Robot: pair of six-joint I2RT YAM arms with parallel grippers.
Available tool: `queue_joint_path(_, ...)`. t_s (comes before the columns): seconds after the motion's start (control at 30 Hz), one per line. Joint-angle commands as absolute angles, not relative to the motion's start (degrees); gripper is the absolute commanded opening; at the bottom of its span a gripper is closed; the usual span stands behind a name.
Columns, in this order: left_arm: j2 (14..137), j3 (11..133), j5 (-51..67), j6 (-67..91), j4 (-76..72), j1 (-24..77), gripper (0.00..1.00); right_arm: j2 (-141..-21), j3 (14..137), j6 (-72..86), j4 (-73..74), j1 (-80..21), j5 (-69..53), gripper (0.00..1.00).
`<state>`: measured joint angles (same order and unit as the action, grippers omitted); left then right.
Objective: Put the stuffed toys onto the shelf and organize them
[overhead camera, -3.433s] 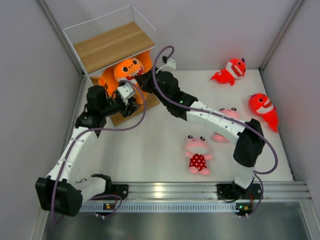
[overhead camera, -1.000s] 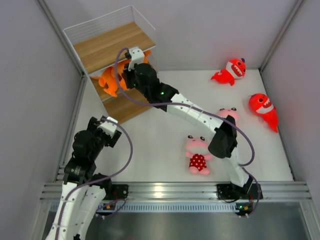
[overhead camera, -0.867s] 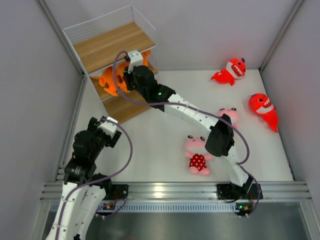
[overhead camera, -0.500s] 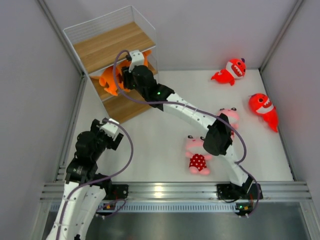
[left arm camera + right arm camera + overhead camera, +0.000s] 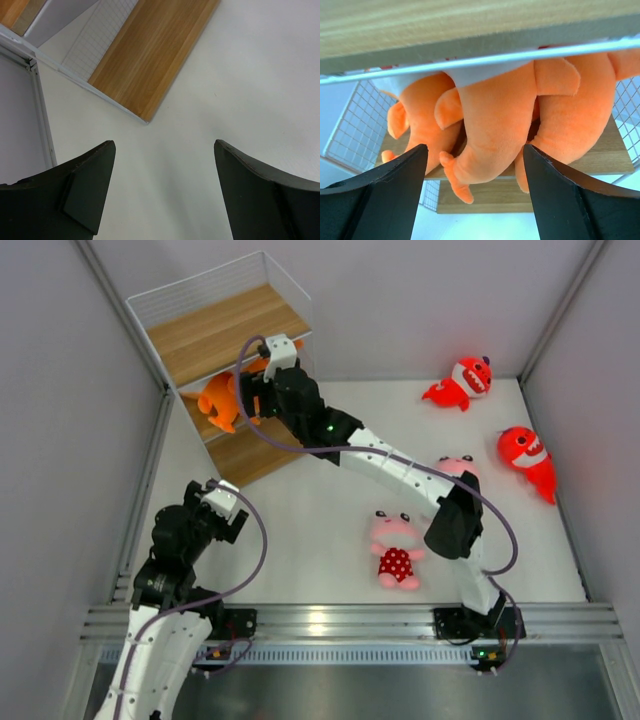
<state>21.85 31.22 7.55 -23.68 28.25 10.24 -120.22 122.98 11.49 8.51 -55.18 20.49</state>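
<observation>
The shelf (image 5: 225, 325) stands at the back left. Orange sharks (image 5: 214, 398) lie on its middle board. My right gripper (image 5: 243, 398) is at that board's open side, just right of them. In the right wrist view the orange sharks (image 5: 495, 125) lie crowded together on the board, under the upper board of the shelf (image 5: 470, 30). The right gripper (image 5: 475, 147) is open, with a shark's tail between its fingers, untouched. Two red sharks (image 5: 462, 380) (image 5: 527, 455) and two pink animals (image 5: 396, 548) (image 5: 455, 468) lie on the table. My left gripper (image 5: 228, 520) (image 5: 165, 145) is open and holds nothing.
The shelf's bottom board (image 5: 150, 55) shows ahead of the left gripper, its corner close by. Grey walls enclose the white table on three sides. A metal rail (image 5: 340, 620) with the arm bases runs along the near edge. The right arm partly hides the farther pink animal.
The right gripper has opened and let go of the orange shark on the middle board. The left arm has moved back from the shelf.
</observation>
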Motion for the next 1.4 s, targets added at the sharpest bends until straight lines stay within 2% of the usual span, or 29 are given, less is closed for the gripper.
queue_joint_path(0.0, 21.09, 30.85, 8.26, -23.03, 26.98, 10.02, 0.86, -116.28, 122.7, 10.37, 6.94, -55.9, 21.71, 0.77)
queue_joint_path(0.17, 20.92, 30.59, 8.09, -23.29, 26.9, 10.02, 0.86, -110.06, 117.79, 11.25, 7.12, -55.99, 18.47, 0.78)
queue_joint_path(0.23, 20.83, 30.59, 7.91, -24.25, 26.89, 10.02, 0.87, -105.59, 115.5, 10.73, 8.78, -55.9, 16.62, 0.81)
queue_joint_path(0.43, 18.72, 30.06, 6.42, -24.96, 26.63, 9.84, 0.9, -93.97, 101.62, 13.78, 23.01, -52.75, 14.59, 0.87)
queue_joint_path(0.47, 18.55, 29.62, 6.24, -24.87, 26.72, 9.84, 0.91, -90.3, 96.21, 14.67, 24.42, -51.43, 14.07, 0.87)
queue_joint_path(0.57, 17.49, 29.01, 6.06, -23.73, 26.72, 9.67, 0.9, -83.53, 86.27, 18.89, 29.26, -42.32, 15.38, 0.87)
queue_joint_path(0.67, 16.88, 29.18, 7.38, -22.51, 26.72, 9.23, 0.91, -79.02, 78.17, 22.23, 29.98, -33.08, 9.6, 0.88)
queue_joint_path(0.73, 16.79, 29.53, 7.56, -21.54, 26.9, 8.88, 0.91, -78.57, 76.12, 22.67, 28.31, -22.45, 7.91, 0.87)
queue_joint_path(0.8, 16.96, 29.97, 7.56, -20.14, 26.98, 8.7, 0.9, -79.62, 75.67, 21.8, 26.55, -13.85, 8.78, 0.87)
queue_joint_path(0.9, 17.31, 30.15, 8.09, -19.25, 26.98, 8.0, 0.89, -84.27, 78.91, 18.74, 21.9, -7.24, 12.13, 0.87)
queue_joint_path(1.03, 18.45, 29.71, 7.12, -18.9, 27.07, 7.12, 0.89, -97.44, 92.51, 16.61, 20.47, -2.91, 5.9, 0.87)
queue_joint_path(1.07, 18.89, 29.53, 6.95, -18.9, 27.07, 6.95, 0.88, -104.43, 100.47, 17.39, 22.22, -2.38, 6.06, 0.86)
queue_joint_path(1.17, 19.86, 29.79, 7.29, -18.98, 27.07, 5.8, 0.88, -116.43, 111.67, 22.4, 25.31, -0.8, 12.18, 0.85)
queue_joint_path(1.37, 21.36, 32.78, 11.16, -20.82, 28.65, 3.17, 0.88, -130.49, 117.67, 37.42, 19.61, 2.63, 16.25, 0.86)
